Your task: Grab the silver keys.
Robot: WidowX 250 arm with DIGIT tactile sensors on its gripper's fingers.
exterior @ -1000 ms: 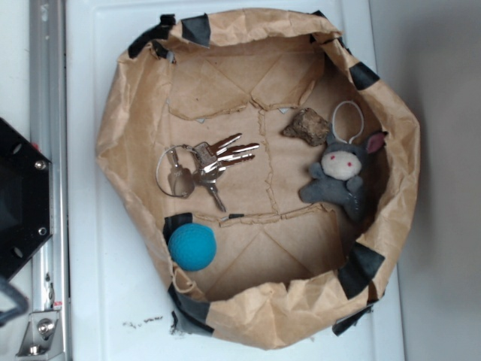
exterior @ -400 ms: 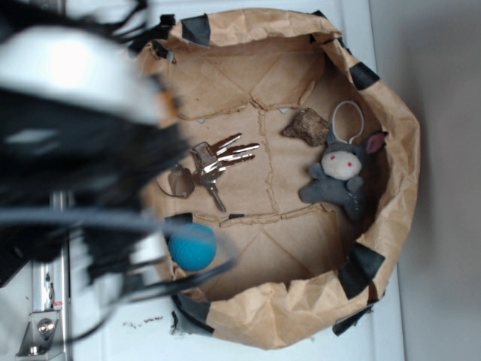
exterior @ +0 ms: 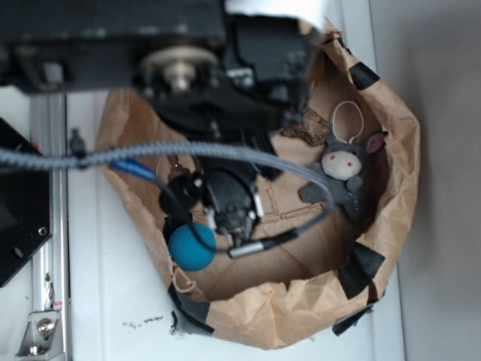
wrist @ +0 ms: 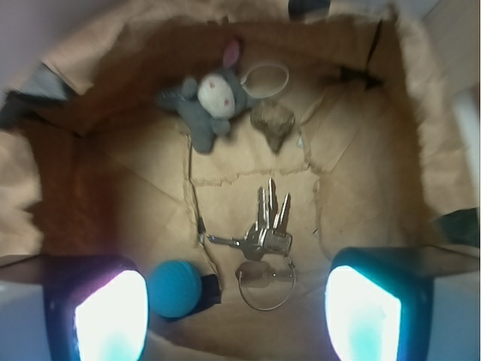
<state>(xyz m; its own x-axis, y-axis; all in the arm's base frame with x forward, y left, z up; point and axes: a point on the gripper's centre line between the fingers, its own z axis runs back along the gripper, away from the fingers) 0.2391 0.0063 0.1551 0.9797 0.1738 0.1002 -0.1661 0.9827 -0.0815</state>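
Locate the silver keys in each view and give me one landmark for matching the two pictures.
Exterior: the silver keys are not visible; the arm covers the bag floor where they would lie.
Wrist: the silver keys lie on the bag floor, low and centre, between the lit tips of the hand.
Shared landmark: the blue ball, lower left in exterior, left of the keys in wrist.
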